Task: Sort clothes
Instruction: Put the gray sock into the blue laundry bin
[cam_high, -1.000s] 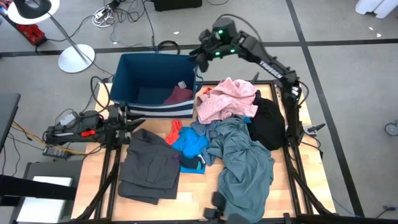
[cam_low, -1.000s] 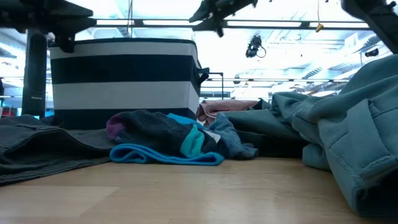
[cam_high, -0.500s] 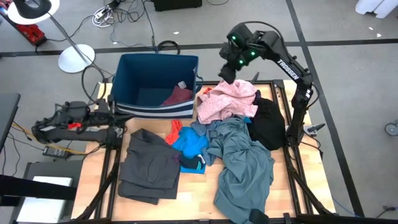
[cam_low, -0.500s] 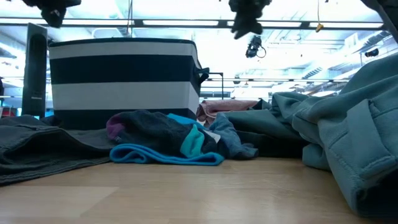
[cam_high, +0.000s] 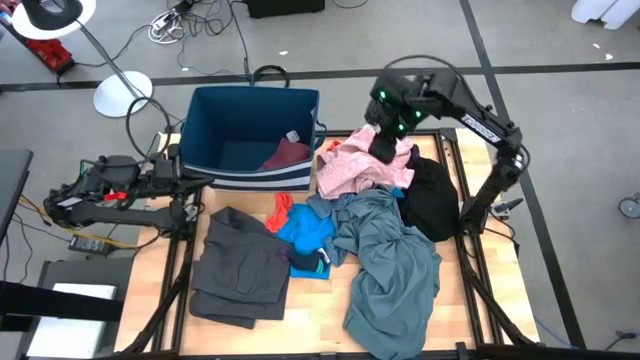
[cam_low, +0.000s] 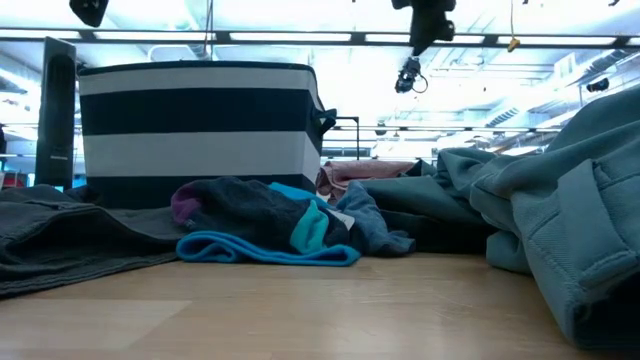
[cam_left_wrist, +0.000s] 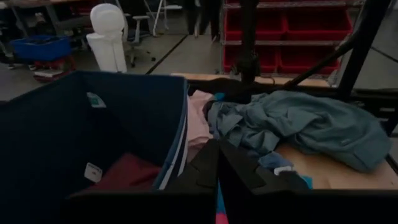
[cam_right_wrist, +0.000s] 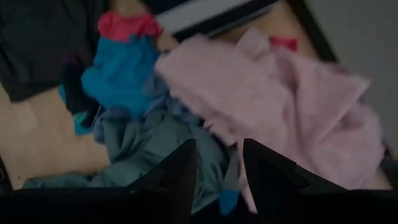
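Where claw (cam_high: 384, 150) hovers, apparently pink garment (cam_high: 355, 165).

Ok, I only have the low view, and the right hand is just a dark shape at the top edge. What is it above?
Observer: The right hand hangs over the pink garment, on the side nearest the black garment.
Operator: Is it holding anything?
Observer: No. Its fingers stand apart with nothing between them, and the pink fabric lies below.
Operator: I can't see over the bin wall. Is anything inside?
Observer: One maroon garment lies in the bin, towards the corner nearest the pink one.
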